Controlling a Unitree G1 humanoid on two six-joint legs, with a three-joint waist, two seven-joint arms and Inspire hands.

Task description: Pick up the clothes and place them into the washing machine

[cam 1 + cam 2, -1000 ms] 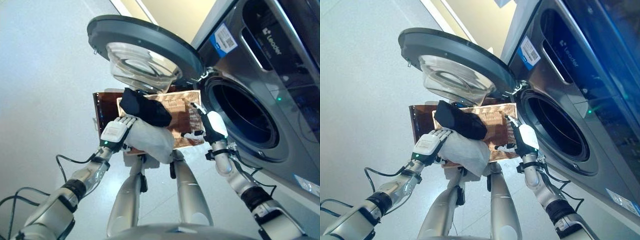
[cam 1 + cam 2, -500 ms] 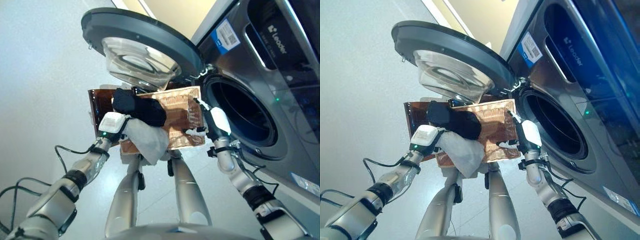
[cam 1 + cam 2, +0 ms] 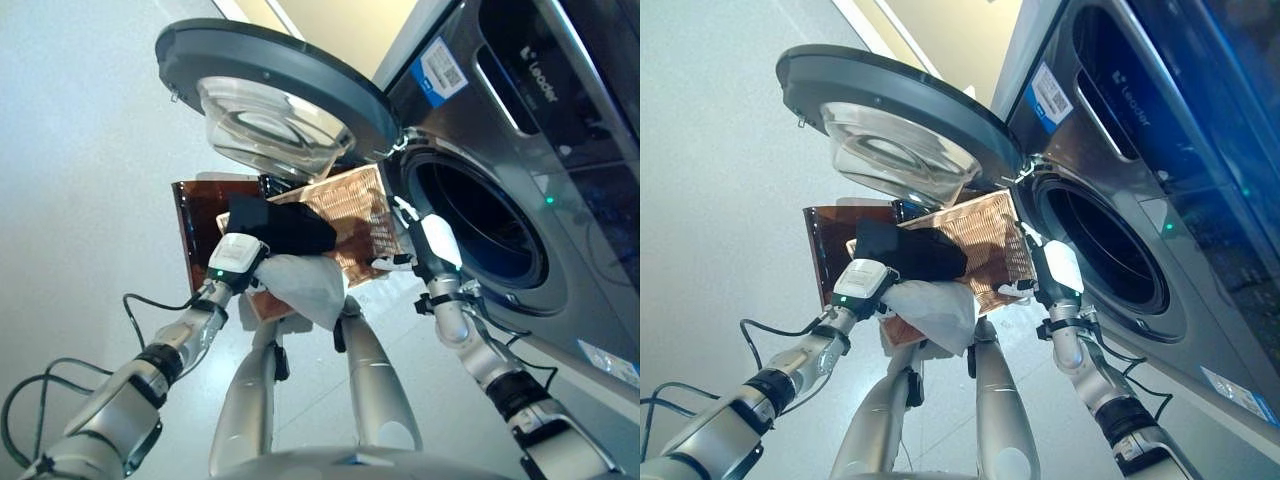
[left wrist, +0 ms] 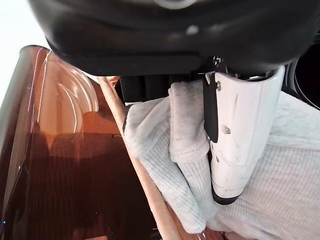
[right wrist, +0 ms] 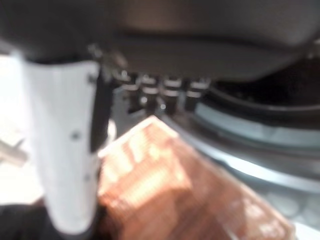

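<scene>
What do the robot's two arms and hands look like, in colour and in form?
Both arms are silver-grey tubes with black bands at the joints. The left hand is dark, with a white plate on its back and a small green light. The right hand is dark too, with a white oval plate. Each thumb wears a white cover.

Laundry room: front-loading washing machine (image 3: 520, 180)
</scene>
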